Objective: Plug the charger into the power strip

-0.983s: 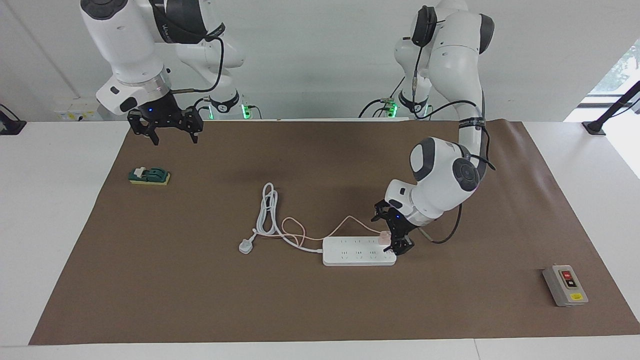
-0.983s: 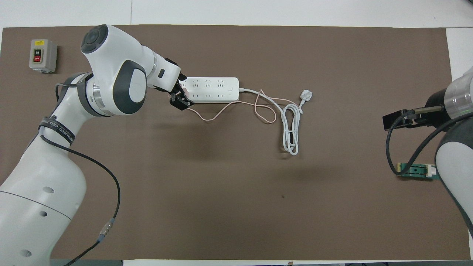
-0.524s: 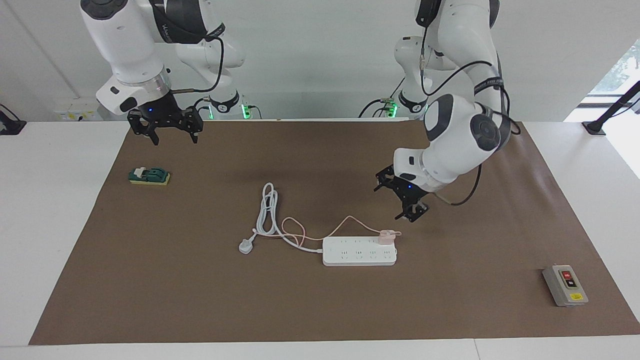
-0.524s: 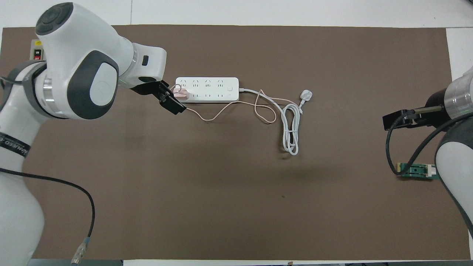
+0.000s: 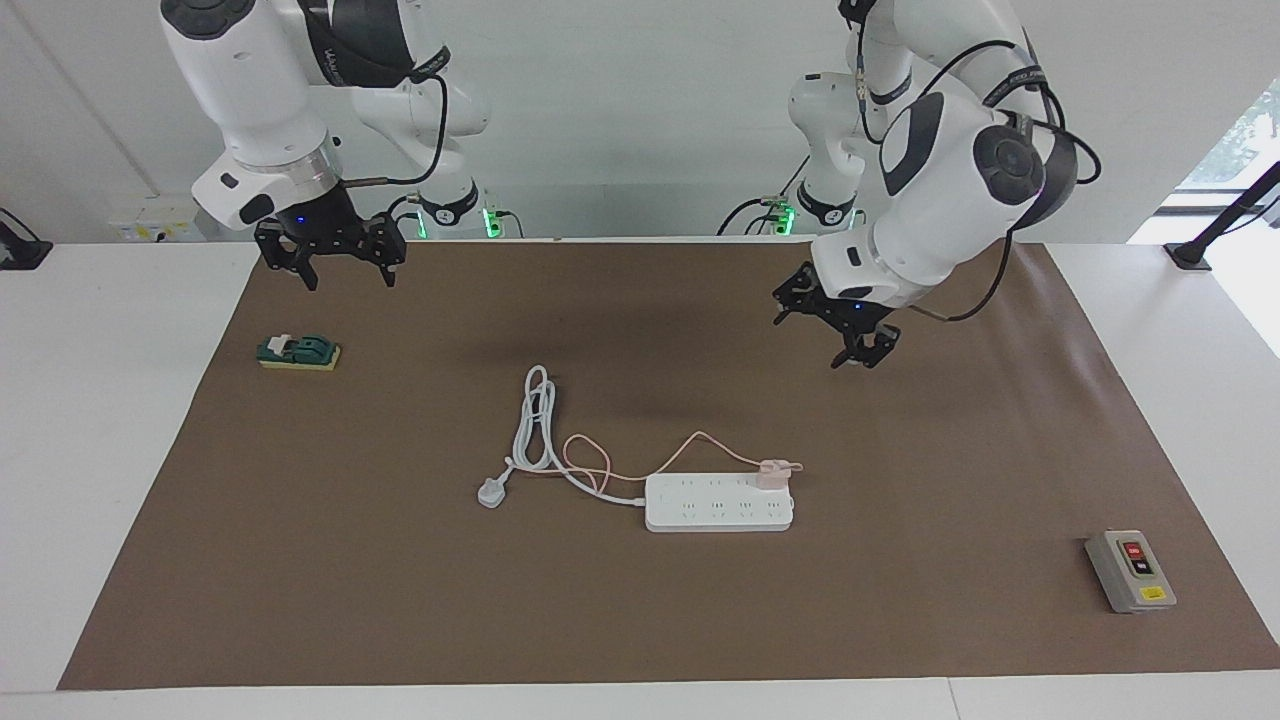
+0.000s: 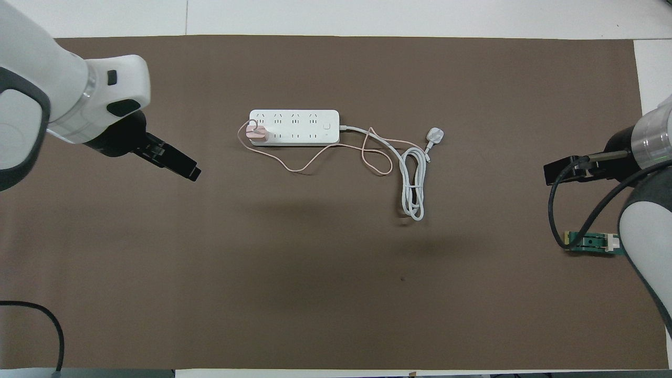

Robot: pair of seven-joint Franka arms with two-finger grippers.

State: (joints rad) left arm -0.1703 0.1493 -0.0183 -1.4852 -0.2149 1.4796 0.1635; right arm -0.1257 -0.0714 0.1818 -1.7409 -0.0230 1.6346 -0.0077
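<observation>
The counter (image 5: 130,480) is being covered almost wholly by a brown mat (image 5: 640,620), and everything is being carried on that mat. Above its edge closest to the robots, the two arms are being held up in the air. The left gripper (image 5: 838,335) is being held over bare mat, well apart from the task's things, with its jaws spread and nothing between them. The right gripper (image 5: 340,262) is being kept waiting over the mat at the right arm's end, its jaws likewise spread and empty.

Near the middle of the mat, the power strip (image 5: 718,510) is lying flat, with its thick white cord (image 5: 535,425) being looped nearer to the robots and ending in a white plug (image 5: 490,492). The charger (image 5: 770,473) is being seen seated upright on the strip, at the strip's end toward the left arm's end of the counter, in the row of outlets nearer to the robots. Its thin pink cable (image 5: 690,445) is trailing loosely over the mat beside the white cord.

The task is being judged as done or very nearly so: the charger is standing in an outlet with no gripper touching it. Whether the prongs are pushed fully home cannot be told. Only the arms' return to rest is being judged as left.

A grey switch box (image 5: 1130,570) and a small green part (image 5: 298,352) are lying at opposite ends of the mat, untouched.
</observation>
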